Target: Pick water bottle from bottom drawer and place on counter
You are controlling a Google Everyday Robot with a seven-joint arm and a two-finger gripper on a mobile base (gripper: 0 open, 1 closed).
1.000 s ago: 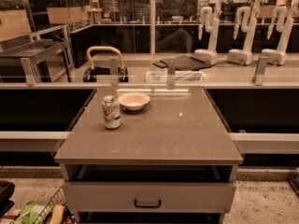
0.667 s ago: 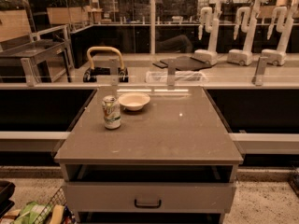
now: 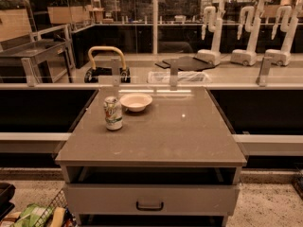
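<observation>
The counter (image 3: 161, 131) is the grey-brown glossy top of a light grey drawer cabinet in the middle of the camera view. A green-and-white drink can (image 3: 113, 113) stands upright on its left part, with a small pale bowl (image 3: 136, 101) just behind it to the right. Below the top is a dark open slot, then a shut drawer front (image 3: 151, 198) with a dark handle (image 3: 149, 205). The water bottle is hidden or out of view. My gripper and arm are not in view.
A dark metal side table (image 3: 35, 56) stands at the far left. A glass railing with posts (image 3: 170, 74) runs behind the counter. Several white robots (image 3: 251, 32) stand at the back right. A wire basket with packets (image 3: 40, 215) sits at the bottom left on the floor.
</observation>
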